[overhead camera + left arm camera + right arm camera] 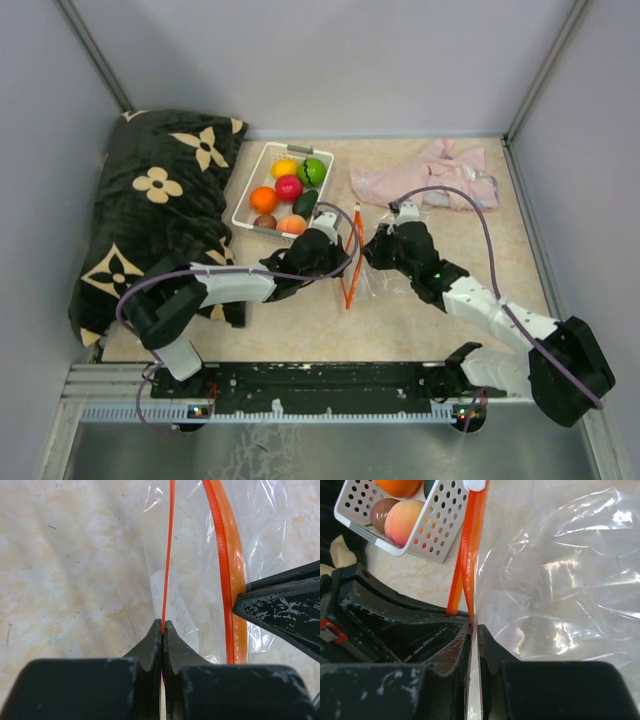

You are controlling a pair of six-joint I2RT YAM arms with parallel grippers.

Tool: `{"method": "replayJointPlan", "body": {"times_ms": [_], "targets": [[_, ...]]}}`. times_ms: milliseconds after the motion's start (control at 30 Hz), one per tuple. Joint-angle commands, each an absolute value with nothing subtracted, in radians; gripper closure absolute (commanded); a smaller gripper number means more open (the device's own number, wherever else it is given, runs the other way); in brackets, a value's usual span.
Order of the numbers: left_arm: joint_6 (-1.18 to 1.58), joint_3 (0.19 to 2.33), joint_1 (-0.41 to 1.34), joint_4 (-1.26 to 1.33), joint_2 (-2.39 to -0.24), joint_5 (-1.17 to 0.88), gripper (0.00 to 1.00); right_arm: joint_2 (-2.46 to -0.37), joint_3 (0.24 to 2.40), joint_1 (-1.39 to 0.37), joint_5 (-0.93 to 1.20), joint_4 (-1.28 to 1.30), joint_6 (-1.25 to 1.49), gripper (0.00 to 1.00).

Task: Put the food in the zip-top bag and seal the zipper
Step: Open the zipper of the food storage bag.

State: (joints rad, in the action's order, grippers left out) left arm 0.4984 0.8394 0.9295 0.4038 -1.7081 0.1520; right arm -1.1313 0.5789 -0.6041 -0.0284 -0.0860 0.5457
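Status: early stage, judged from the layout; nothing packed, nothing sealed.

Item 1. Small plastic toy fruits and vegetables (288,190), orange, yellow, red, green and peach: all in the white slotted plastic basket (243,214) at the far side of the table, none in the bag.

Item 2. Small clear zip-top plastic bag (560,580): lying on the table between the two arms, near the basket; appears empty.

Item 3. Red-orange zipper strip (227,580) along the bag's mouth: its two lips are parted, one held by each arm.

Item 4. Left gripper (163,626): fingers pinched tight on one lip, seen edge-on as a thin line.

Item 5. Right gripper (474,627): fingers narrow, nipping the other lip at the bag's edge.

Outstanding: spread the mouth wide, transfer every piece from the basket, press the zipper closed.
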Motion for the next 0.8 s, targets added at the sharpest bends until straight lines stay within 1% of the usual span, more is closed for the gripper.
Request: {"method": "replayJointPlan", "body": {"times_ms": [0, 167, 367, 500, 600, 667, 767], "targets": [[0.457, 0.856, 0.926, 0.359, -1.62, 0.185, 1.0, -1.076, 0.651, -0.614, -0.087, -0.046, 0.511, 0.9], [0.445, 0.844, 0.953, 0.322, -1.547, 0.257, 1.0, -1.064, 0.695, -0.614, -0.102, 0.024, 0.496, 0.86], [0.403, 0.896, 0.999, 0.253, -1.516, 0.36, 1.0, -1.048, 0.758, -0.616, -0.064, 0.044, 0.503, 0.74], [0.351, 0.946, 1.053, 0.217, -1.513, 0.471, 1.0, -1.085, 0.832, -0.621, -0.068, 0.086, 0.52, 0.67], [0.308, 0.993, 1.088, 0.187, -1.529, 0.545, 1.0, -1.133, 0.895, -0.629, -0.084, 0.129, 0.525, 0.64], [0.291, 1.015, 1.101, 0.18, -1.533, 0.562, 1.0, -1.162, 0.928, -0.637, -0.109, 0.155, 0.523, 0.61], [0.283, 1.022, 1.114, 0.184, -1.531, 0.576, 1.0, -1.185, 0.952, -0.639, -0.169, 0.187, 0.516, 0.6]]}}
